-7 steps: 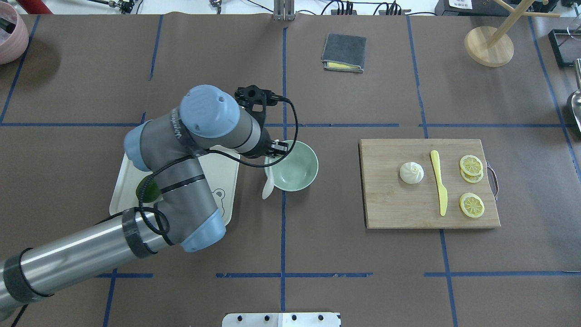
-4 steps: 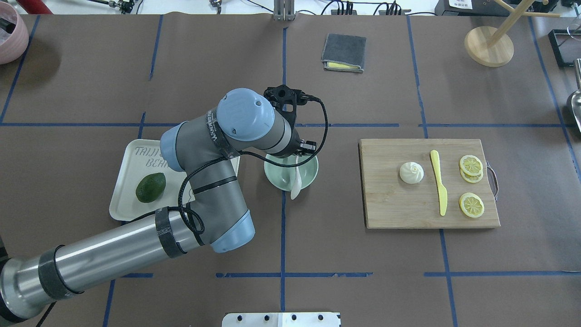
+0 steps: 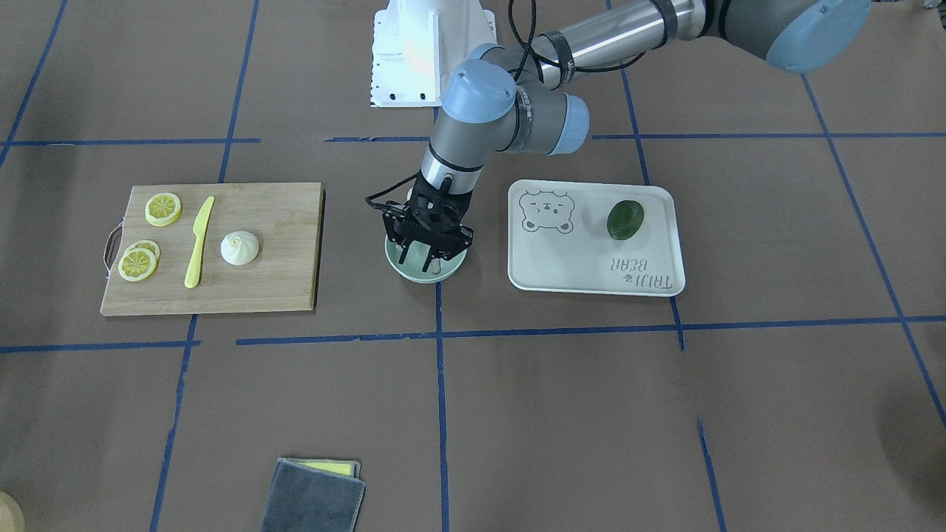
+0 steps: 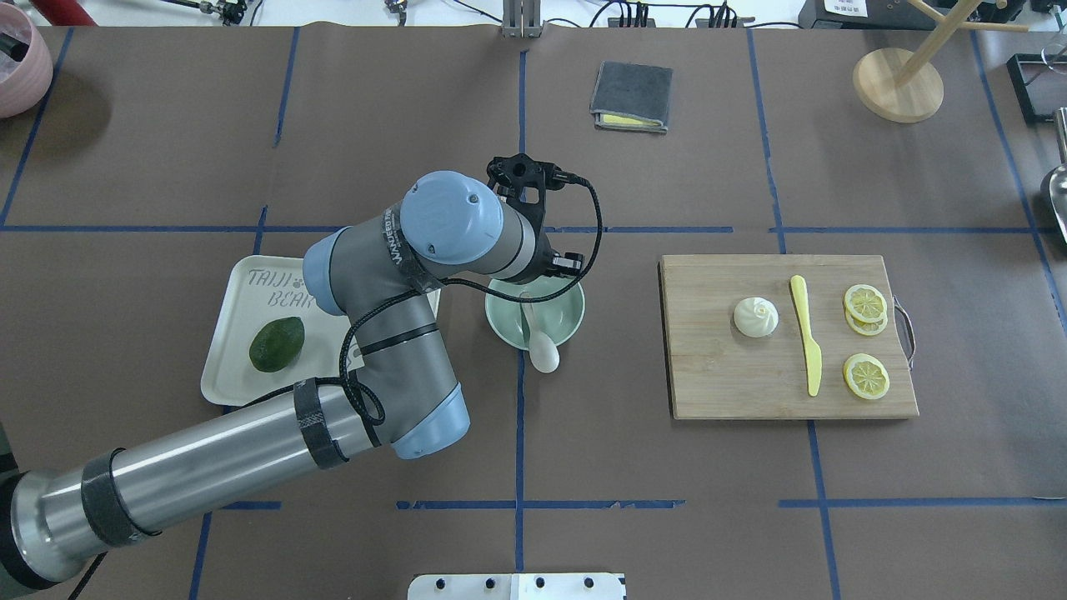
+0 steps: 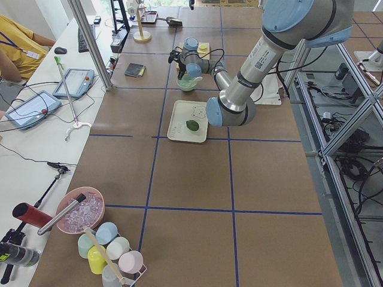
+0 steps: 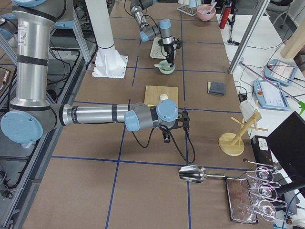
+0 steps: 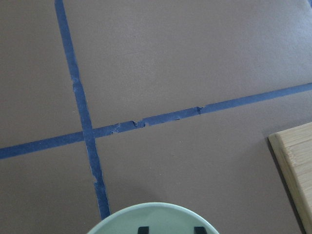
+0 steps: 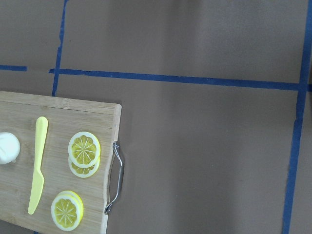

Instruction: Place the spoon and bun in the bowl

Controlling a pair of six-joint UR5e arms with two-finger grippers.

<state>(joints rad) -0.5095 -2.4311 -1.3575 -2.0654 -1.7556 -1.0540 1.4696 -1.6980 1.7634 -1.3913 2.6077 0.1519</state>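
The spoon [image 4: 543, 357] is seen propped in the bowl [image 4: 567, 310], its scoop hanging over the near rim, so this half is judged nearly done. Above it, the left gripper [image 3: 427, 257] is held with jaws spread and empty. The bun [image 4: 756, 317] is left untouched on the cutting board [image 4: 717, 375], well apart. The right gripper [image 6: 182, 120] is held up, its jaws wide open and empty.
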